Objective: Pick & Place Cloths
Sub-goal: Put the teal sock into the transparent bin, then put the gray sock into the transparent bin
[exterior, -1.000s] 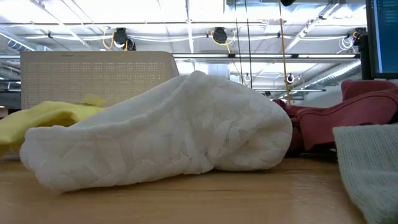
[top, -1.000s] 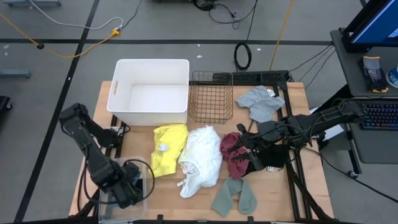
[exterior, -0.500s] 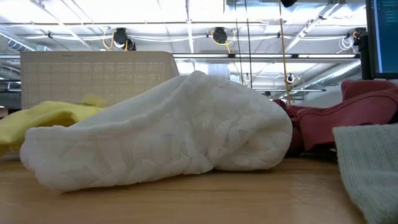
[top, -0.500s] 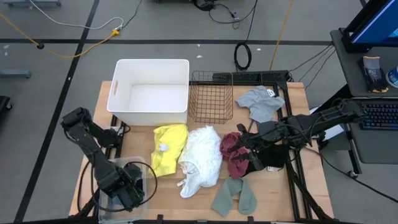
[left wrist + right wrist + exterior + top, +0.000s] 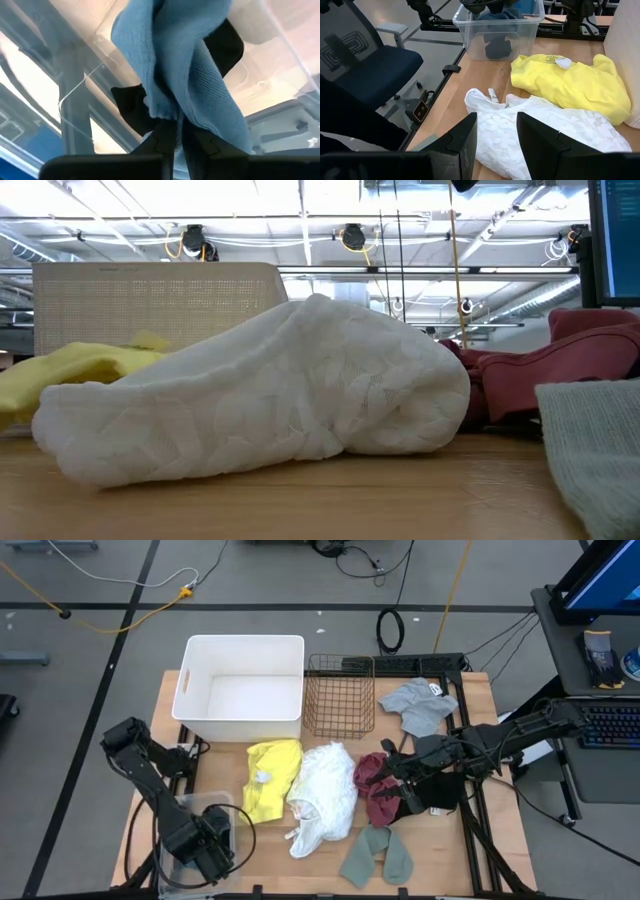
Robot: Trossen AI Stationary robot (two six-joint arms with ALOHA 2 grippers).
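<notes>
Counts on the table, seen from above

Five cloths outside the containers: one yellow, one white, one maroon, one grey, one sage green; one white bin, one wire basket

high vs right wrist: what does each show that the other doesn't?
High only: the wire basket, grey cloth, maroon cloth and sage green cloth; the right gripper sits over the maroon cloth.

Right wrist only: that gripper's fingers stand apart with nothing between them, an office chair stands beside the table, and teal cloth and black cloth lie in the clear container.

Both: the yellow cloth, white cloth, the white bin, the clear container, and the left gripper at it.
</notes>
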